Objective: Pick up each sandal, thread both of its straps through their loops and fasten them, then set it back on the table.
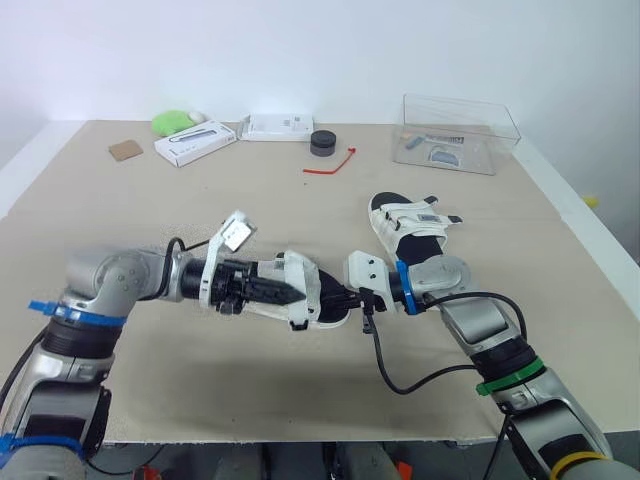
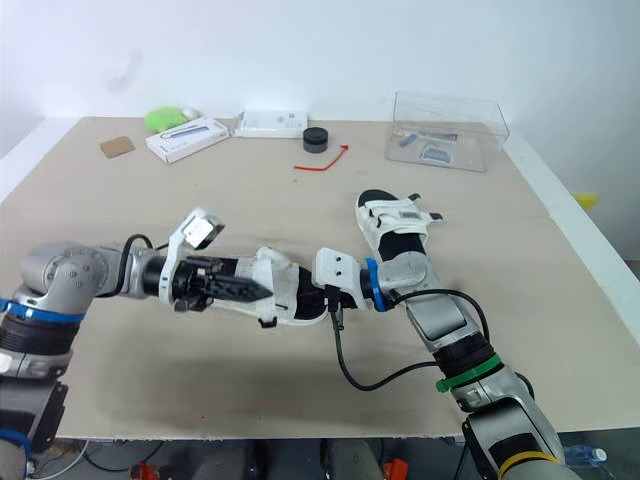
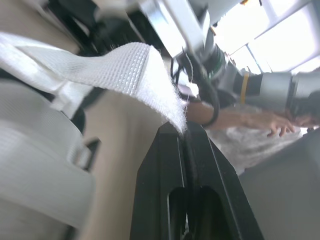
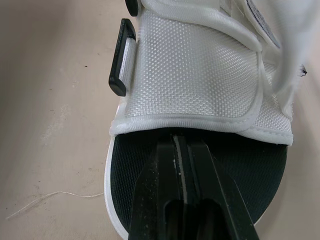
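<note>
Under both arms, a beige table (image 1: pixel 120 215) is running wide, with its clutter keeping to the far edge and a broad bare stretch lying open on the left and middle. A clear plastic box (image 1: pixel 460 135) is sitting at the far right corner, close to the table's rim.

Two sandals:
- One sandal (image 1: pixel 410 228) is lying flat right of centre with its white straps across a black insole. It is just behind the right wrist, leaving little room there.
- The other sandal (image 2: pixel 285 292) is sitting between the two grippers, near the middle of the table.

Grippers:
- The left gripper (image 3: pixel 182 131) is pinching the tip of a white strap (image 3: pixel 120 70), its fingers clamped tight on it.
- The right gripper (image 4: pixel 180 137) is lying over the black insole with its fingers pressed together, tips at the hem of the white front band. I cannot tell whether it is pinching that hem.
- A black loop (image 4: pixel 120 65) is sticking out at the band's side.

Along the far edge, well apart from the arms, are:
- a long white box (image 1: pixel 195 142)
- a flat white box (image 1: pixel 278 126)
- a green lump (image 1: pixel 172 122)
- a black puck (image 1: pixel 323 143)
- a red cord (image 1: pixel 333 163)
- a brown card (image 1: pixel 126 150)
</note>
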`<state>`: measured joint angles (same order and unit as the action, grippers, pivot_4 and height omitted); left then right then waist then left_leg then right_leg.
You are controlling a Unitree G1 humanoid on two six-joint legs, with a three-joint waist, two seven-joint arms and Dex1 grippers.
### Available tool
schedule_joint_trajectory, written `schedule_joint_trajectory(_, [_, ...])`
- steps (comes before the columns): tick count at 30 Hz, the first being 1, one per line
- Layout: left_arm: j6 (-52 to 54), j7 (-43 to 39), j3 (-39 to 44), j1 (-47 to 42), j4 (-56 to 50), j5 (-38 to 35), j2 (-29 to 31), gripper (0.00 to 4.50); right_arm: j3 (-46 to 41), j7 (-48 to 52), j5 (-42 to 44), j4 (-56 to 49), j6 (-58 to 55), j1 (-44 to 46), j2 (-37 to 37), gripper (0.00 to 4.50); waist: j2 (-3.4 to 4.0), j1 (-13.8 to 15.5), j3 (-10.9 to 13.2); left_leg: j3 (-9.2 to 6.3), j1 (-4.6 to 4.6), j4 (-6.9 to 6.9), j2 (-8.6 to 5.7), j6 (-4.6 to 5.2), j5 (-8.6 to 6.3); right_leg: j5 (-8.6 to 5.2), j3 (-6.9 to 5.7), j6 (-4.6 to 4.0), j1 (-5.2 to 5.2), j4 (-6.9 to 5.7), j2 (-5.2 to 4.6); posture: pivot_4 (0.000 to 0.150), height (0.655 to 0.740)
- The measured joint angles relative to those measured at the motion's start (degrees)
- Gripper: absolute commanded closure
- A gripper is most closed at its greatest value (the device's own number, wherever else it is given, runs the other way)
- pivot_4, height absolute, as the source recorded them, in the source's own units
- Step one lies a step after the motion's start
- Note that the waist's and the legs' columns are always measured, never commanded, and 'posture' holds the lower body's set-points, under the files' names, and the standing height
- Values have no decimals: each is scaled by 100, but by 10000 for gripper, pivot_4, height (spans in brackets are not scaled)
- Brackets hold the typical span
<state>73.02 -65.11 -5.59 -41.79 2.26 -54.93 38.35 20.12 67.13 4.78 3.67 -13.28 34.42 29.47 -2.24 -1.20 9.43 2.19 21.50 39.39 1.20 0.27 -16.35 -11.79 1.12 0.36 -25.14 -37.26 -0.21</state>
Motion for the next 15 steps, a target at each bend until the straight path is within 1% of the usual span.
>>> schedule_joint_trajectory(3, [-281, -288, -202, -224, 397, 321, 13, 44791, 0, -1, -2, 5, 9, 3, 2, 45000, 0, 0, 0, 0, 1, 0, -1, 0, 0, 2, 0, -3, 0, 0, -1, 1500, 7400])
schedule_joint_trajectory(5, [-515, -450, -352, -515, 907, 611, -34, 44791, -1, -8, -11, 16, 9, 13, 5, 45000, 0, 1, 0, 0, 1, 1, -3, 0, 0, 1, -1, -1, 0, 0, 0, 1500, 7400])
schedule_joint_trajectory(10, [-1113, -944, -611, -1120, 1977, 1288, -292, 44791, -1, -34, -11, -3, 7, 4, 0, 45000, 0, 1, 0, 2, 3, 1, -10, 2, -1, 1, 0, -2, -2, 0, 0, 1500, 7400])
schedule_joint_trajectory(12, [-1284, -1188, -782, -1179, 2214, 1506, -383, 44791, -1, -72, -8, -26, 6, -7, 1, 45000, 0, -13, 0, 4, 6, 1, -8, 8, -5, 4, 4, -9, -5, 0, 0, 1500, 7400])
schedule_joint_trajectory(15, [-1302, -1448, -883, -1235, 2354, 1631, -425, 44791, -2, -101, -6, -61, 1, -18, 12, 45000, 0, -15, 0, 3, 16, 1, -7, 12, -7, 8, 3, -18, -12, 0, -1, 1500, 7400])
